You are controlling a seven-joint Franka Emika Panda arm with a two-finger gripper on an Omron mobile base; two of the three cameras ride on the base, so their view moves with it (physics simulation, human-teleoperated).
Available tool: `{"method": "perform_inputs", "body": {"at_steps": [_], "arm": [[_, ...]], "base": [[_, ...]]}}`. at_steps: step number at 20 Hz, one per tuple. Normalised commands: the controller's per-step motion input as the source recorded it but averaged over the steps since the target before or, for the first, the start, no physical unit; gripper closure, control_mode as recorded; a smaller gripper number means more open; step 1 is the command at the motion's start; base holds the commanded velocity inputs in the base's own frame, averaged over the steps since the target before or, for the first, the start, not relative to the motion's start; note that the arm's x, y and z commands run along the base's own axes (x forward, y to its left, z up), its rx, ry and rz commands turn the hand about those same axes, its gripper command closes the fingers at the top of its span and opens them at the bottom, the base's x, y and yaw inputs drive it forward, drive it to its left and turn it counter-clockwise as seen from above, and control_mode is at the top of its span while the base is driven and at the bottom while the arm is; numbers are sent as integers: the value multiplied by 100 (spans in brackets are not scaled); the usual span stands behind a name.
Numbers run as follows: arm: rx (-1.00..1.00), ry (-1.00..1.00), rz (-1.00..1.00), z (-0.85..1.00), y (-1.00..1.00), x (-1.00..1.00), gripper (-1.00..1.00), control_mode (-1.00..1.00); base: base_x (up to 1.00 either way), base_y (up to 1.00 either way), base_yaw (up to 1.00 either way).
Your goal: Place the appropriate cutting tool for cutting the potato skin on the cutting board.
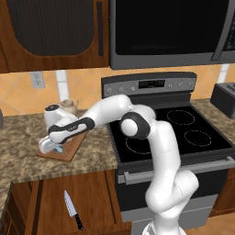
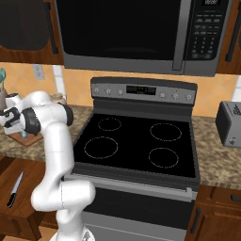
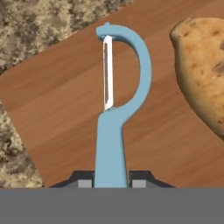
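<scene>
Pale blue peeler with curved hooked head and thin white blade, handle pinched in claw, over reddish-brown cutting board, beside tan speckled potato.

No legible text anywhere; the black stove display and grey microwave keypad show only unreadable blurs.
</scene>
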Motion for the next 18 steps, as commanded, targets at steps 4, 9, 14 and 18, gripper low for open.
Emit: {"method": "perform_inputs", "body": {"at_steps": [4,9,14,18], "arm": [[-1,0,0,-4,-2,14,100,-100],[0,3,0,-23,-3,2,100,-100],[0,3,0,-21,-4,8,-100,-100],[-1,1,0,0,-31,6,-100,-100]], "base": [[0,0,0],[0,0,0],[0,0,0],[0,0,0]]}}
